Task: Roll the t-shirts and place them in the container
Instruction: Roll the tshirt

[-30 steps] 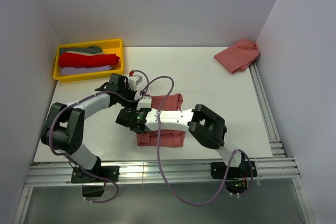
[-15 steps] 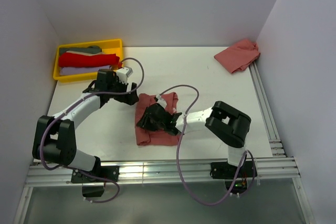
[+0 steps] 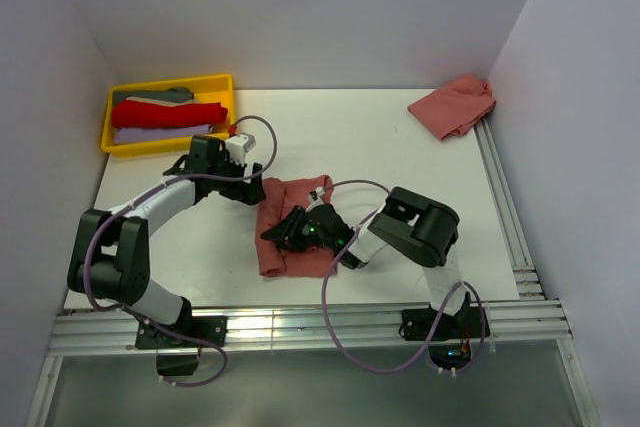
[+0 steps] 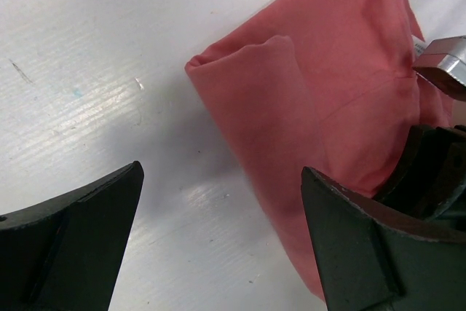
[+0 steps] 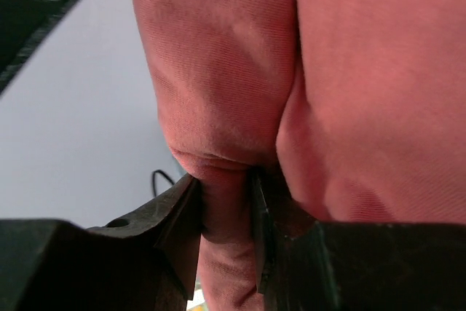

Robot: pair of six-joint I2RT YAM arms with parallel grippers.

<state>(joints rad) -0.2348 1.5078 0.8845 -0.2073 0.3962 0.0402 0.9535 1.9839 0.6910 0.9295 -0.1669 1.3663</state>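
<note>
A salmon-red t-shirt (image 3: 300, 197) lies folded and bunched in the middle of the table. My right gripper (image 3: 284, 234) lies low across it, shut on a thick fold of its cloth (image 5: 227, 245); the right wrist view is filled by the t-shirt (image 5: 240, 56). My left gripper (image 3: 254, 185) hovers at the shirt's far left corner, wide open with the corner reaching in between its fingers (image 4: 73, 242). The left wrist view shows that t-shirt's corner (image 4: 313, 92). A second t-shirt (image 3: 453, 104) lies crumpled at the back right.
A yellow tray (image 3: 106, 130) holding folded red, grey and lilac clothes stands at the back left. A metal rail (image 3: 505, 207) runs along the table's right edge. Cables loop over both arms near the shirt.
My right gripper has closed on a fold of the middle t-shirt, and its arm has swung to the right. The shirt has kept much the same bunched shape. My left gripper shifted slightly left.
</note>
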